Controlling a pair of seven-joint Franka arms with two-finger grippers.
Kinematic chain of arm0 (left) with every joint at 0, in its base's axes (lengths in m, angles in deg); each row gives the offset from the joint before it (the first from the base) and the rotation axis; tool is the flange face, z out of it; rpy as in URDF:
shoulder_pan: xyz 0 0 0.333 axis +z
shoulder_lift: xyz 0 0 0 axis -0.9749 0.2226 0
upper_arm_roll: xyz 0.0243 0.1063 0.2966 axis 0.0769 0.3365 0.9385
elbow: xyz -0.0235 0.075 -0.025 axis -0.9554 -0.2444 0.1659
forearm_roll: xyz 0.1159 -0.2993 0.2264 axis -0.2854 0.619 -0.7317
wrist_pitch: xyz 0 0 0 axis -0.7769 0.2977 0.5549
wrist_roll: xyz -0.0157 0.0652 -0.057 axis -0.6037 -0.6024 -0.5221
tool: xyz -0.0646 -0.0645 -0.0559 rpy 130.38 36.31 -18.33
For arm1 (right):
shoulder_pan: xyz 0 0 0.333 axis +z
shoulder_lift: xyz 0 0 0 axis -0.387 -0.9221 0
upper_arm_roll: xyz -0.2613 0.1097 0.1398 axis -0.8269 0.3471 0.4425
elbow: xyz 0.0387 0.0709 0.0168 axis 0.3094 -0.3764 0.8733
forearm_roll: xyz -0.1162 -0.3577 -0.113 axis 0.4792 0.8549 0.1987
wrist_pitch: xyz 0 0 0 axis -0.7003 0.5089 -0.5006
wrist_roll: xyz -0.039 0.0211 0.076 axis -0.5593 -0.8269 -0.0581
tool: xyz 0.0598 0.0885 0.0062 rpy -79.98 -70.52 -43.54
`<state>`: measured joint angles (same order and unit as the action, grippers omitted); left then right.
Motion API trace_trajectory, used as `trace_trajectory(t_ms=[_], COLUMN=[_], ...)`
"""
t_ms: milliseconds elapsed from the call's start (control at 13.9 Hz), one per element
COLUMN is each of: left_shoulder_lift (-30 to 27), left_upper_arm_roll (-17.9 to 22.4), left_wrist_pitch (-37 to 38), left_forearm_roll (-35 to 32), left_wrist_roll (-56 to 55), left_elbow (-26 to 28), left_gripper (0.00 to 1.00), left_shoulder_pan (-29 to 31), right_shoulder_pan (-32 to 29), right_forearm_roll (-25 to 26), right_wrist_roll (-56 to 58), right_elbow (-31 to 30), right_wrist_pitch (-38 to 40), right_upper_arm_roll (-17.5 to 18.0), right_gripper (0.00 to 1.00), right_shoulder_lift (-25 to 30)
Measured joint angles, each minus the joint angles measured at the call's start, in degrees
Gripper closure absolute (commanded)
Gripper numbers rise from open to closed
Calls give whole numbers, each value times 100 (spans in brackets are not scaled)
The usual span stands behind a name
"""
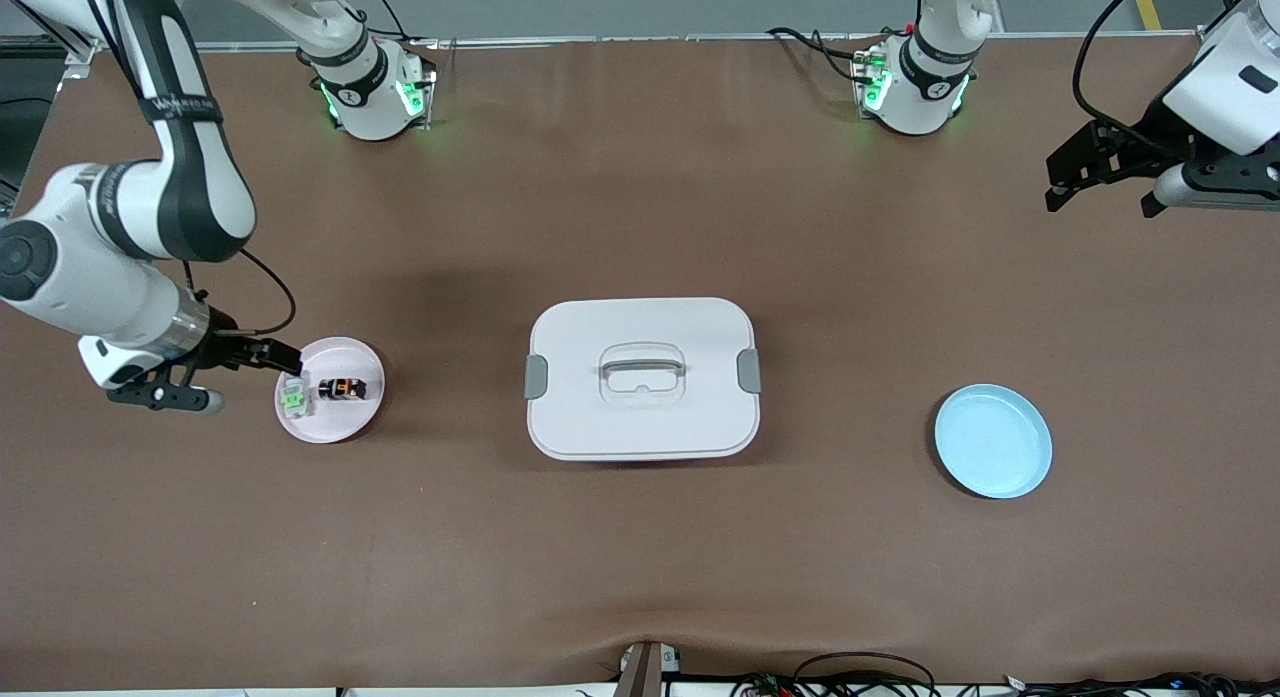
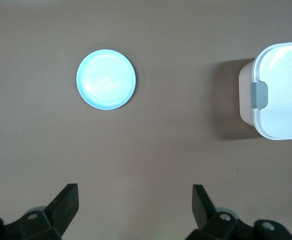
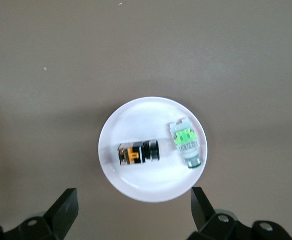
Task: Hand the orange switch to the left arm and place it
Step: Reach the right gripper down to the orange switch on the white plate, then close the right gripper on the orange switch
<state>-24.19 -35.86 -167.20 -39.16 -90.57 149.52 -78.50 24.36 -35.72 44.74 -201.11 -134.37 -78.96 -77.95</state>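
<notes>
The orange switch point(image 1: 342, 388) point(image 3: 137, 153), a tiny black block with an orange mark, lies on a pale pink plate point(image 1: 345, 424) point(image 3: 151, 186) toward the right arm's end of the table. My right gripper point(image 1: 225, 377) point(image 3: 133, 192) hangs open and empty over the plate's edge. The white box point(image 1: 640, 417) point(image 2: 281, 107) with grey latches stands at the table's middle. My left gripper point(image 1: 1100, 197) point(image 2: 134, 192) waits open and empty, high over the left arm's end of the table.
A pale switch with a green centre point(image 1: 294, 397) point(image 3: 187, 143) lies beside the orange one on the same plate. A light blue plate point(image 1: 992, 440) point(image 2: 106, 79) sits toward the left arm's end, slightly nearer the front camera than the box.
</notes>
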Motion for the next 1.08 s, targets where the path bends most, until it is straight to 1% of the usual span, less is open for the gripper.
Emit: trace_trajectory(t_ms=[575,791,1078], left_shoulder_lift=[4,9,27], left_upper_arm_roll=[0,1,1], left_wrist_pitch=[3,2,2], left_forearm_roll=[0,0,0], left_wrist_roll=[0,0,0], left_elbow=[16,36,60], left_gripper=[0,0,0], left_shoulder_pan=[2,3,3], right_shoulder_pan=[173,174,174], right_forearm_roll=[0,0,0], right_wrist_roll=[2,26,65], right_elbow=[-190,-190,-219], right_wrist_pitch=[-1473,-1663,-1668], right_upper_arm_roll=[5,3,-4], right_gripper=[0,0,0], right_shoulder_lift=[-1117,-1378,-1509])
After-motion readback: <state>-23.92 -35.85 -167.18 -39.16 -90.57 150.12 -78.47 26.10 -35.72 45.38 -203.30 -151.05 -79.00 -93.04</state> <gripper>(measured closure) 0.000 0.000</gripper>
